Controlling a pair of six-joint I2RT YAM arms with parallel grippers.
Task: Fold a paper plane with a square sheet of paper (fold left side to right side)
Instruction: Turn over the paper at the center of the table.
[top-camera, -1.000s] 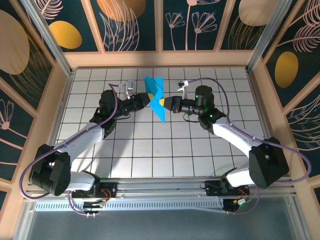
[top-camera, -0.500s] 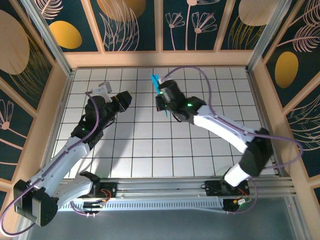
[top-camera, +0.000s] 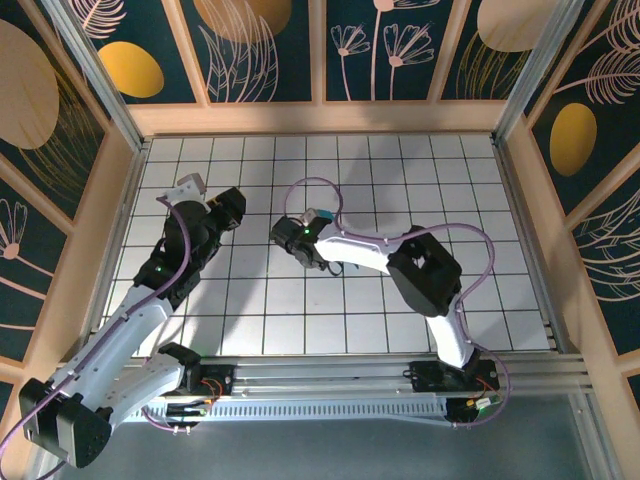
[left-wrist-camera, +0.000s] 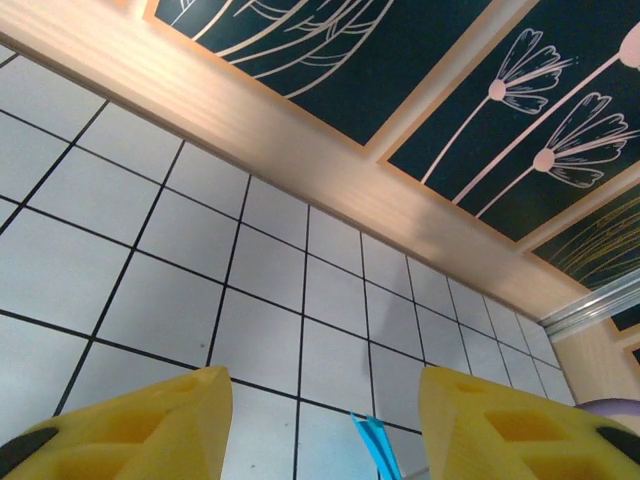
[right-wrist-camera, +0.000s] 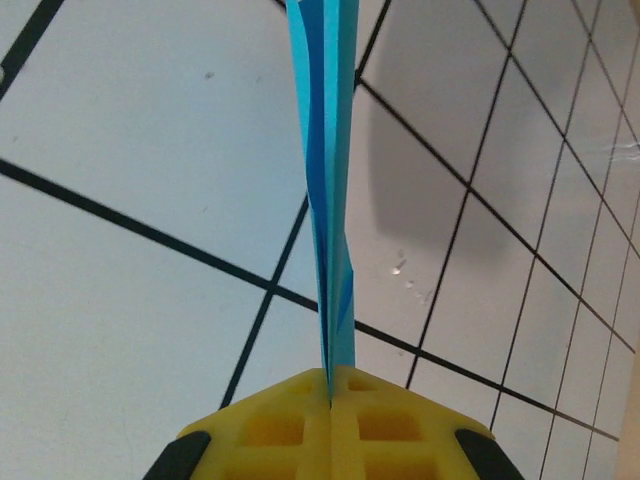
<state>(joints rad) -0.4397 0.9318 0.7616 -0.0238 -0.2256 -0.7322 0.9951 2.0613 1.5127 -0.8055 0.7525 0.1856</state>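
The square sheet of paper is folded into a narrow cyan-blue paper plane (right-wrist-camera: 328, 150). It stands edge-on above the white grid tiles, and my right gripper (right-wrist-camera: 330, 378) is shut on its near end. The right wrist (top-camera: 300, 236) hangs over the middle of the table, its arm bent back on itself. My left gripper (left-wrist-camera: 322, 400) is open with nothing between its yellow fingers (left-wrist-camera: 150, 420). A pointed tip of the paper plane (left-wrist-camera: 372, 445) shows low between them, apart from both. From above, the left gripper (top-camera: 232, 203) sits left of the right wrist.
A wooden rim (top-camera: 320, 118) and dark floral wall panels (top-camera: 260, 50) close the table at the back and sides. A purple cable (top-camera: 330, 195) loops over the tiles beside the right wrist. Both arm bases stand on the rail (top-camera: 320, 375) at the near edge.
The left gripper let go of the paper, opened and drew back to the left. The right arm carried the folded paper down and nearer, bending back over itself.
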